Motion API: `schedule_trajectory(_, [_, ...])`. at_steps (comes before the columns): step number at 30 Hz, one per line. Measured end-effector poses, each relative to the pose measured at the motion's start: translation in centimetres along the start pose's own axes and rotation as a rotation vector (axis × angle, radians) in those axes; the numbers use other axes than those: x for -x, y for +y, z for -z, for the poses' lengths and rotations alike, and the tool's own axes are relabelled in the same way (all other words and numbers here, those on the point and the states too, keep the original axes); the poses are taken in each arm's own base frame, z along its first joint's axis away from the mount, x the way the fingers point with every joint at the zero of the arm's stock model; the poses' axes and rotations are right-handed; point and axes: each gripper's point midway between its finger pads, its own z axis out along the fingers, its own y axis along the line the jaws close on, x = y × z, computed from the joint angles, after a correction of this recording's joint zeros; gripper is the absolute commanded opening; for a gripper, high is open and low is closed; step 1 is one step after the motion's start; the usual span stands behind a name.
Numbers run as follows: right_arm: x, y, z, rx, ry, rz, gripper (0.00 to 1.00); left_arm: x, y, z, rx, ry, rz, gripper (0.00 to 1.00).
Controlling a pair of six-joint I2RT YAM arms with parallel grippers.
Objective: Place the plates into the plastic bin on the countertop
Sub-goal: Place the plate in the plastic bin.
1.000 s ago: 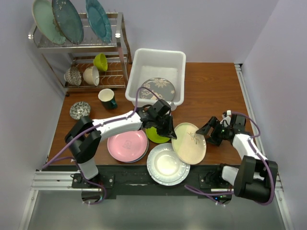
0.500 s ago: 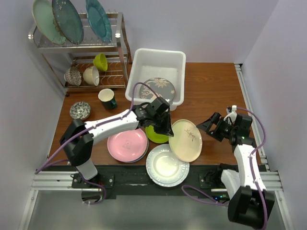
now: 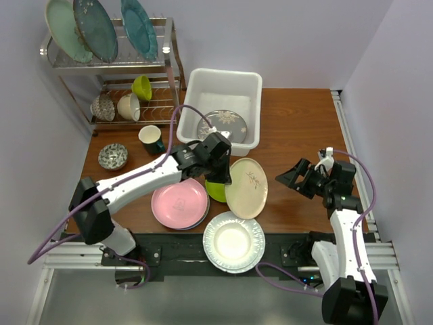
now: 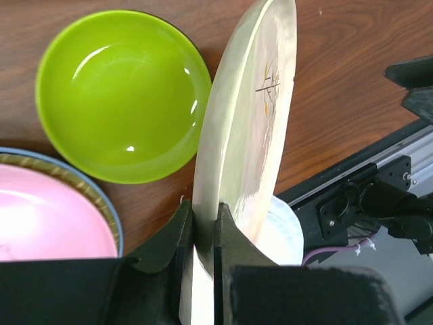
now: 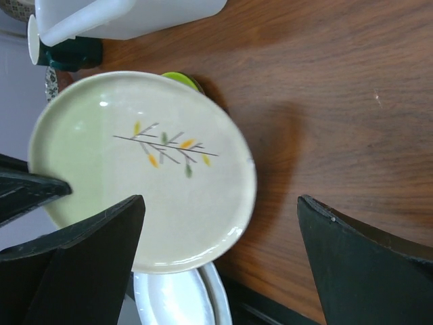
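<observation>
At the far left, a dish rack [image 3: 111, 64] stands at the back corner with three large plates [image 3: 95, 28] upright on its top shelf and bowls [image 3: 128, 107] below. A patterned bowl [image 3: 112, 156] and a dark mug [image 3: 151, 139] sit on the countertop [image 3: 298, 128] in front of it.

Nearer the front edge lies a pink plate [image 3: 179, 205] on top of a small stack; the left wrist view shows a gold rim and a blue rim under it. Just to its right is the lime green bowl [image 4: 122, 95], upright on the wood.

The left gripper [image 3: 222, 175] is clamped on the rim of the cream plate [image 3: 247, 189], one finger on each face. The plate is tilted up on edge, with its branch pattern facing right. A white plate [image 3: 233, 242] with a fluted rim lies at the front edge, just below it.

Behind them, the bin [image 3: 223, 72] sits at the back of the countertop, with a grey plate [image 3: 221, 124] leaning inside.

On the right, the right gripper [image 3: 295, 178] hangs apart from the cream plate. Its jaws are spread wide and hold nothing.
</observation>
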Motion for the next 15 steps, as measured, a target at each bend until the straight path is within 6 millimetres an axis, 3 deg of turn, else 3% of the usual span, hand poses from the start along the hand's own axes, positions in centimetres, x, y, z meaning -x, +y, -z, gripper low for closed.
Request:
schedule_trajectory(6, [-1.2, -1.6, -1.3, -0.007, 0.016, -0.044, 0.99, 1.4, 0.2, 3.0, -0.007, -0.065, 0.004, 0.00])
schedule_trajectory(12, [-4.4, -4.9, -3.1, -0.060, 0.114, -0.159, 0.99, 2.6, 0.0, 4.3, -0.009, -0.103, 0.012, 0.00])
schedule_trajectory(15, [-4.4, -5.1, -3.4, -0.060, 0.116, -0.159, 0.99, 3.0, 0.3, 5.0, -0.010, -0.120, 0.021, 0.00])
